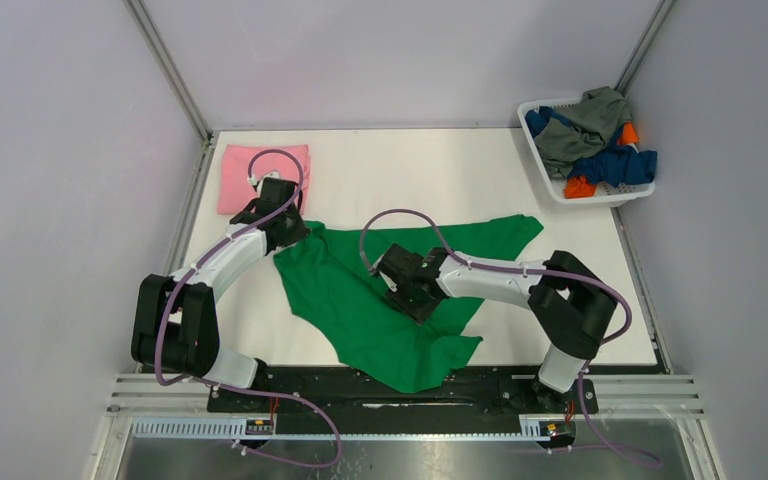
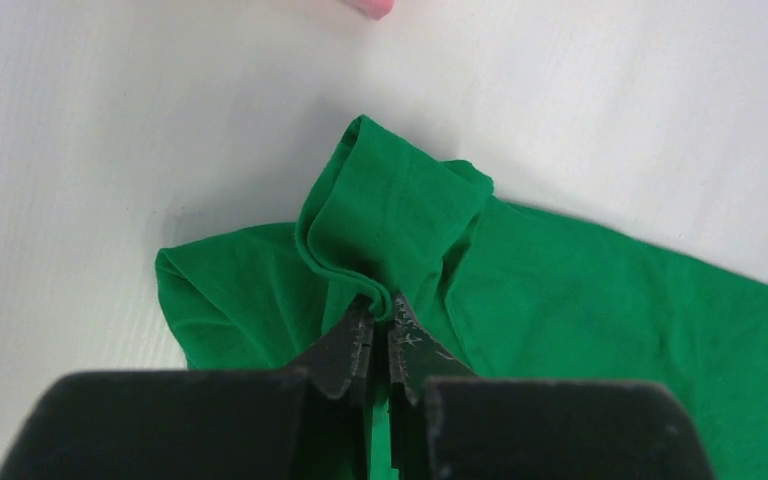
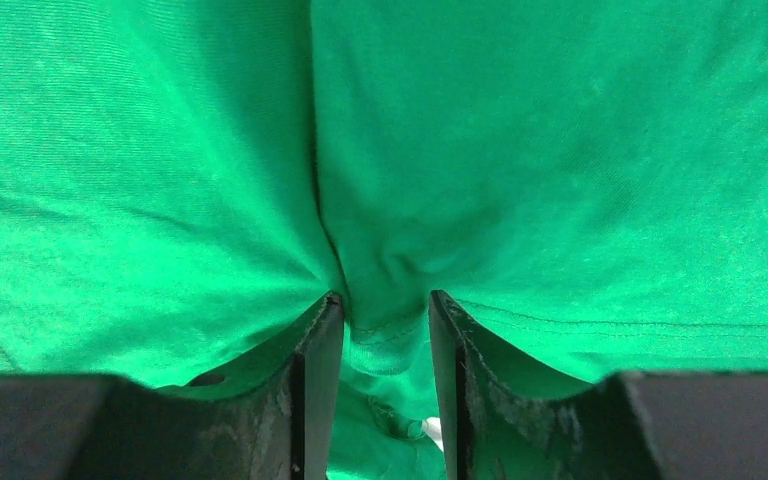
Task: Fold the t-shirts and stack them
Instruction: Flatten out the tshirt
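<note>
Pinching the green t-shirt point(image 1: 360, 290): left claw point(image 2: 382, 306) tight, right claw point(image 3: 385, 300) not yet closed

The left arm point(image 1: 225, 258) reaches toward the upper left of the frame, and the left gripper point(image 2: 380, 318) is pinched almost closed on a fold of the green t-shirt point(image 2: 580, 300). The right arm point(image 1: 490, 280) bends in from the lower right toward the centre. The right gripper point(image 3: 385, 305) is partly open around a bunch of the same cloth.

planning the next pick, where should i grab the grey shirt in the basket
Pinch the grey shirt by its bunched top fold, coming from straight above: it lies heaped over the blue one, and the basket walls block a side approach.
</note>
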You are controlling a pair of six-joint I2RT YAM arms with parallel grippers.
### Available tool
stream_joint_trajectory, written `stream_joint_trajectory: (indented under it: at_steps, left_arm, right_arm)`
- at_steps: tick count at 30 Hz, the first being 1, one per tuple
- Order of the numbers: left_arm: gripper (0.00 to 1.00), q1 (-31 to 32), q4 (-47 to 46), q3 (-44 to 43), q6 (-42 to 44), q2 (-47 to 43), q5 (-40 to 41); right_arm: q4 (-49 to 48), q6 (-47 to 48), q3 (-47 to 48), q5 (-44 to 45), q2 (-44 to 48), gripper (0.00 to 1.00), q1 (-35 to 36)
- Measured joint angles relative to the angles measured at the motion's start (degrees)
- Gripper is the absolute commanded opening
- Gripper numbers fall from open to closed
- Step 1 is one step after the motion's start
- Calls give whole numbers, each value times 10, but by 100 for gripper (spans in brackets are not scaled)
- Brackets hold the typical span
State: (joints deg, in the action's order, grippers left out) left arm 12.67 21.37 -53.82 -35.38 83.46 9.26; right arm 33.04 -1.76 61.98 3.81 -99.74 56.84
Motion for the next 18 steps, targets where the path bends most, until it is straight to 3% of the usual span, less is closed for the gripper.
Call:
stream_joint_trajectory:
  at_steps: [9, 18]
  left_arm:
    - [0, 0, 0, 0, 4, 0, 0]
    - [0, 0, 0, 0, 6, 0, 0]
  right_arm:
    - [5, 4, -6, -28, 23, 40, -7]
    - [18, 3, -7, -37, 16, 16, -16]
